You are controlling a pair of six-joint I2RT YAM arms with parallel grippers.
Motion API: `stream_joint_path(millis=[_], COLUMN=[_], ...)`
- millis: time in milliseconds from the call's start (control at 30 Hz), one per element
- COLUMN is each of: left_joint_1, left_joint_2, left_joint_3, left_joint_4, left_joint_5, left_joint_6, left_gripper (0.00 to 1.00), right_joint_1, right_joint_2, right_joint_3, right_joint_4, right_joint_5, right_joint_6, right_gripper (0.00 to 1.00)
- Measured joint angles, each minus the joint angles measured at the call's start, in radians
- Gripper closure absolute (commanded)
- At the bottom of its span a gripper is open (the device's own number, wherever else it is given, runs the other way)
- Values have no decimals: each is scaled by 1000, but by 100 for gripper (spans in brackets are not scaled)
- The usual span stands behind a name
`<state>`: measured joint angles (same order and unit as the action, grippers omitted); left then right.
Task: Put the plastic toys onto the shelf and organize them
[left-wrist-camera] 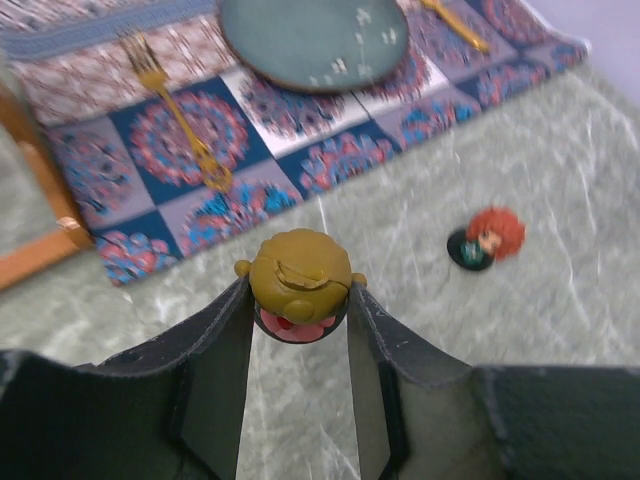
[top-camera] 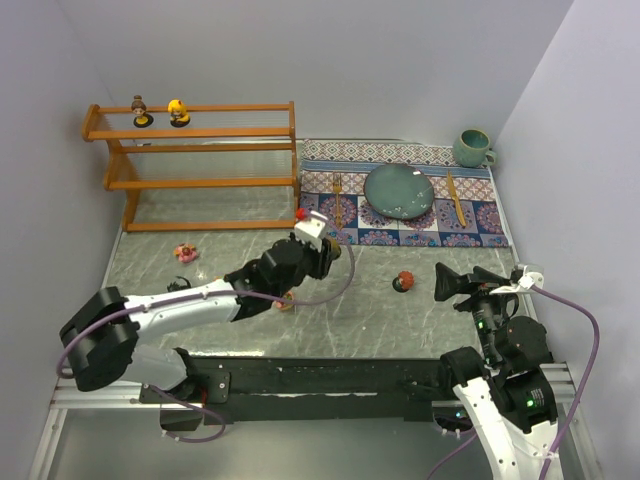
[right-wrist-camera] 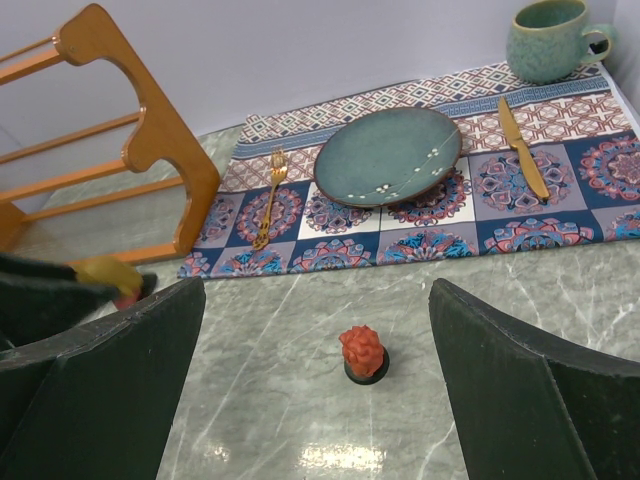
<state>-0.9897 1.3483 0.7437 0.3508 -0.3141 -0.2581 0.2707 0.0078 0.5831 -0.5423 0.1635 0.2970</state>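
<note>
Fingers of the left gripper (left-wrist-camera: 300, 305) are pinched on a mustard-haired figurine (left-wrist-camera: 298, 275), held over the green marbled tabletop (top-camera: 400, 325) beside the patterned placemat (top-camera: 480, 215), its head turned toward the wrist camera. The right gripper (right-wrist-camera: 318, 300) is spread wide, and a red-haired figurine (right-wrist-camera: 363, 352) is seen upright on its dark base just ahead. A teal plate (top-camera: 398, 190) is laid on the placemat. A brown-haired figurine (top-camera: 141, 110) and a yellow figurine (top-camera: 178, 111) are stood on the top tier of the wooden shelf (top-camera: 220, 183). Pale walls enclose the table.
</note>
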Motion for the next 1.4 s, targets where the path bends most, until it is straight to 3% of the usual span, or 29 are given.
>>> stream_joint_path(millis=[367, 600, 967, 1400], left_joint_1=[50, 176, 410, 639], left_joint_2=[-22, -15, 94, 284], left_joint_3=[393, 640, 871, 1025], left_joint_4=[-425, -613, -702, -723], left_joint_5=[-192, -241, -257, -148], left_joint_6=[-29, -32, 14, 77], left_gripper=[60, 58, 57, 58], right_joint_1=[0, 0, 0, 0], right_joint_2=[0, 0, 0, 0], right_joint_3=[0, 0, 0, 0], right_joint_4=[0, 0, 0, 0], right_joint_5=[0, 0, 0, 0], right_joint_6=[0, 0, 0, 0], right_gripper=[0, 0, 0, 0])
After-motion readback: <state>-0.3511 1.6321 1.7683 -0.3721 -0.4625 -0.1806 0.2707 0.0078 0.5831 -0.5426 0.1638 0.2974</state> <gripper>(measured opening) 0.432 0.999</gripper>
